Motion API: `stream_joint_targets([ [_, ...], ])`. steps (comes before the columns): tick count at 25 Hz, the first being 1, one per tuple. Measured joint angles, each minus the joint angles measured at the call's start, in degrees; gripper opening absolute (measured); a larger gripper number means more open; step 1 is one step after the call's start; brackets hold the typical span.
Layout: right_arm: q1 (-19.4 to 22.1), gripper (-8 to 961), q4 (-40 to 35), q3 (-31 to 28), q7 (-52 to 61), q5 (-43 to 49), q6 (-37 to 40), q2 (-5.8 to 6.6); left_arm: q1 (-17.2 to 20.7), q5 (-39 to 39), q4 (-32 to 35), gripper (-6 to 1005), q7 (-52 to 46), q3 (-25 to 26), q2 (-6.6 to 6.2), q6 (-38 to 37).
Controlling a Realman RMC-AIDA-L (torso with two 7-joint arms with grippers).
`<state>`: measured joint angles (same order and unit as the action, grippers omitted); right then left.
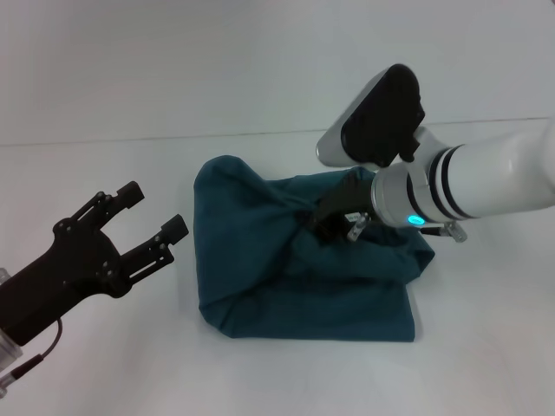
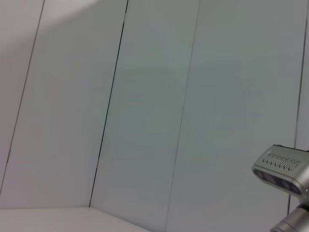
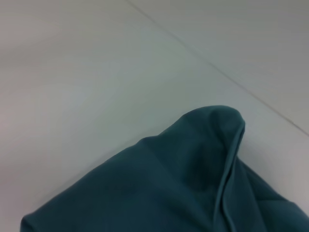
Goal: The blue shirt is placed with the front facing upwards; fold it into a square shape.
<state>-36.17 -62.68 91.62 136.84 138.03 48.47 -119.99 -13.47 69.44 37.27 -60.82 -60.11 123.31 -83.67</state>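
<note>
The blue shirt [image 1: 303, 277] lies bunched and partly folded on the white table [image 1: 260, 373], with its lettering and collar hidden. My right gripper [image 1: 328, 217] reaches in from the right over the shirt's upper middle. It is shut on a gathered ridge of the cloth, which is drawn up toward it. The right wrist view shows a raised fold of the shirt [image 3: 193, 179] against the table. My left gripper [image 1: 154, 212] is open and empty, held above the table just left of the shirt and not touching it.
The table's far edge meets a pale wall [image 1: 173, 69]. The left wrist view shows only wall panels [image 2: 145, 121] and the grey wrist camera of the right arm [image 2: 284, 170].
</note>
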Motion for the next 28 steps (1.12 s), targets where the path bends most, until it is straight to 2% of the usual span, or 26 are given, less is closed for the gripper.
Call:
stream_joint_targets([
  [14, -0.7, 96, -0.7, -2.0, 1.2, -0.3, 2.6, -0.07, -0.2, -0.2, 0.2, 872, 0.0, 0.1, 0.00, 0.0],
  [25, -1.0, 177, -1.9, -2.3, 1.7, -0.1, 4.9, 0.01, -0.4, -0.1, 0.2, 871, 0.0, 0.1, 0.00, -0.3],
  [28, -0.8, 274, -2.3, -2.4, 2.2, 0.1, 4.8, 0.00, -0.4, -0.1, 0.2, 871, 0.0, 0.1, 0.00, -0.4],
])
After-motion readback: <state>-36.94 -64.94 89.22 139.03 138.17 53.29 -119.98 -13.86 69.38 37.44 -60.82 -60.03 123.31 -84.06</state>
